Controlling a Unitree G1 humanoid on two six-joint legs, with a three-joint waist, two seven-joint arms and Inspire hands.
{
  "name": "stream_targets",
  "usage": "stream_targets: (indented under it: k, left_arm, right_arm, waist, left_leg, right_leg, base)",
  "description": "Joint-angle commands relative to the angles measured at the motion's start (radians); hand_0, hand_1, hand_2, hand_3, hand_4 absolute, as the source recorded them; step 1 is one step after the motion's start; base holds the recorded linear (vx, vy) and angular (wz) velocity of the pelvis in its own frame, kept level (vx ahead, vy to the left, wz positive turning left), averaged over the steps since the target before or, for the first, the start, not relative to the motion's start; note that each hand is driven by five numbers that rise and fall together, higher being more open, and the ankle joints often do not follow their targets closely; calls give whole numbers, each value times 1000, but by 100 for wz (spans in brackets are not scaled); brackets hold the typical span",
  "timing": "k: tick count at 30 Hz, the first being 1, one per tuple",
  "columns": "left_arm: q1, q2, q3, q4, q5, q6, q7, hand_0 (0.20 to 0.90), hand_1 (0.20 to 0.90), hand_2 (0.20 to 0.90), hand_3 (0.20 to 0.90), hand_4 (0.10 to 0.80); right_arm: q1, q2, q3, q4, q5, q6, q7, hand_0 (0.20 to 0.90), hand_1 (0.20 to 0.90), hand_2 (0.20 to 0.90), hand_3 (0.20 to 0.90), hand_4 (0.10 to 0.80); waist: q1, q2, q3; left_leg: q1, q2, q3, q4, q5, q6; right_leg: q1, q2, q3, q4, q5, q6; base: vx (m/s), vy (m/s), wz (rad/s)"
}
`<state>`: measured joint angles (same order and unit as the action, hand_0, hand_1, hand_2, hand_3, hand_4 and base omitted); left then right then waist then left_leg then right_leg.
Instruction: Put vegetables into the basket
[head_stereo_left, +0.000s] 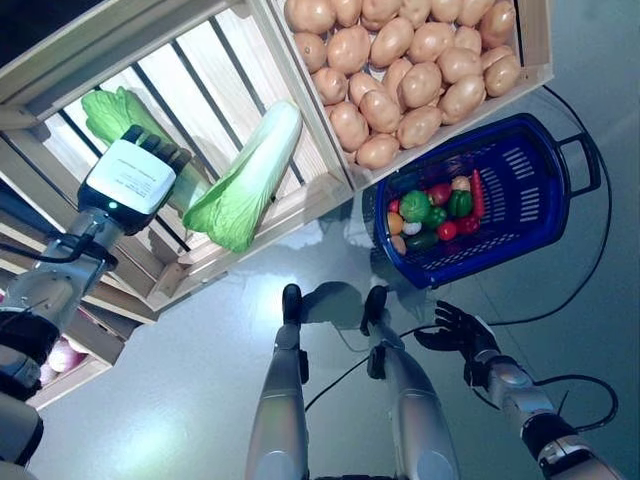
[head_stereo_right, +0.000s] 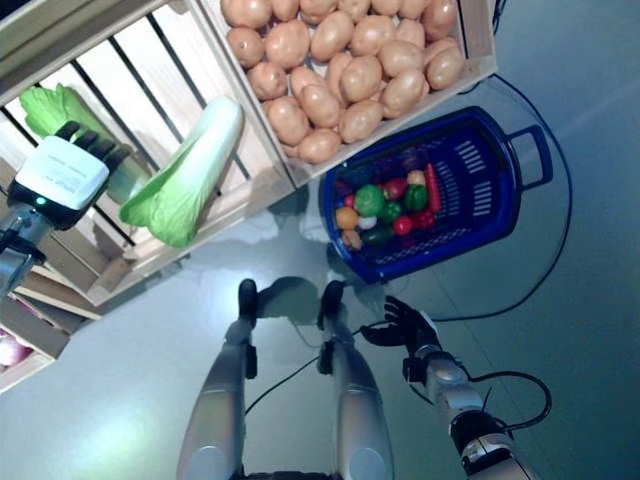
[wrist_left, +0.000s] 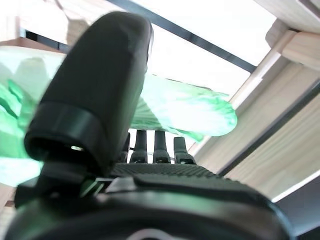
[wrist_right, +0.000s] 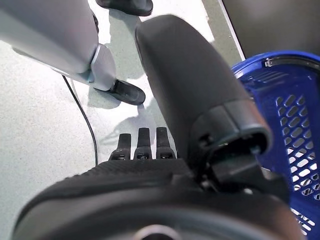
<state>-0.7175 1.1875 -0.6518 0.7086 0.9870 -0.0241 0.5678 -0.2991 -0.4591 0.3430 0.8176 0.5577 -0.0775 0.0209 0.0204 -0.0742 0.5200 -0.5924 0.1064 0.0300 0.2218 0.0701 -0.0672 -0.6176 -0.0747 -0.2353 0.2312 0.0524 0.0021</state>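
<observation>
The left robot hand (head_stereo_left: 140, 170) is open, its fingers straight over a cabbage (head_stereo_left: 120, 115) in the wooden crate (head_stereo_left: 250, 215). It should close firmly around the thick part. The right robot hand (head_stereo_left: 455, 328) hangs relaxed near the blue basket (head_stereo_left: 540, 200).

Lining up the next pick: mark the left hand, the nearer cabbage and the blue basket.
left hand (head_stereo_left: 135, 178), left eye view, back of the hand.
nearer cabbage (head_stereo_left: 245, 180), left eye view, middle of its leaves.
blue basket (head_stereo_left: 540, 190), left eye view, slotted wall.

Pale wooden slatted crates (head_stereo_left: 300, 190) on tiered shelving over glossy grey floor (head_stereo_left: 180, 400) w/ light glare.
</observation>
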Motion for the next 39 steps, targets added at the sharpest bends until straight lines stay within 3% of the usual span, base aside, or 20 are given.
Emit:
stream_targets:
  k: [1,18,34,35,37,38,39]
  left_arm:
    - [-3,38,185,46,-36,122,123,900,900,900,900,800]
    - [-95,44,177,80,-28,145,224,900,900,900,900,800]
    - [-218,26,63,82,17,128,156,900,900,900,900,800]
    - [-223,24,54,87,16,127,154,695,695,695,695,664]
    - [-230,25,47,90,14,129,151,484,484,484,484,522]
    - [-232,25,44,90,11,131,149,324,324,324,324,416]
    - [-234,24,42,92,8,135,150,300,300,300,300,400]
  right_arm:
    - [56,-51,-10,-67,41,-39,-57,900,900,900,900,800]
    - [86,-82,-28,-184,34,-30,-87,900,900,900,900,800]
    - [92,-123,-50,-238,34,-15,-85,900,900,900,900,800]
    - [91,-127,-50,-237,40,-16,-84,900,900,900,900,800]
    - [91,-133,-52,-244,44,-15,-85,900,900,900,900,800]
    - [91,-134,-53,-246,44,-16,-85,900,900,900,900,800]
    - [92,-133,-53,-248,45,-17,-86,900,900,900,900,800]
  waist:
    - [8,-3,0]
    - [-5,-32,0]
    - [-49,-22,0]
    - [-50,-21,0]
    - [-52,-19,0]
    - [-54,-20,0]
    - [-54,-20,0]
  left_leg:
    - [-113,28,-24,104,-1,-34]
    - [-184,36,-31,163,-24,-26]
    - [-214,15,-21,178,-37,-22]
    - [-217,15,-21,180,-38,-21]
    - [-220,14,-22,181,-39,-21]
    - [-221,12,-21,182,-40,-21]
    - [-221,11,-21,182,-41,-20]
  right_leg:
    - [34,-65,-8,108,-107,63]
    - [-48,-76,11,197,-126,64]
    - [-108,-88,57,196,-104,79]
    - [-112,-88,59,196,-103,79]
    - [-117,-87,63,197,-102,79]
    - [-118,-87,63,195,-101,79]
    - [-118,-86,64,194,-101,79]
  base:
    - [-99,53,-8]
    - [-42,49,-2]
    - [8,46,-1]
    - [22,13,-9]
    - [10,7,-3]
    - [0,0,0]
    - [0,0,0]
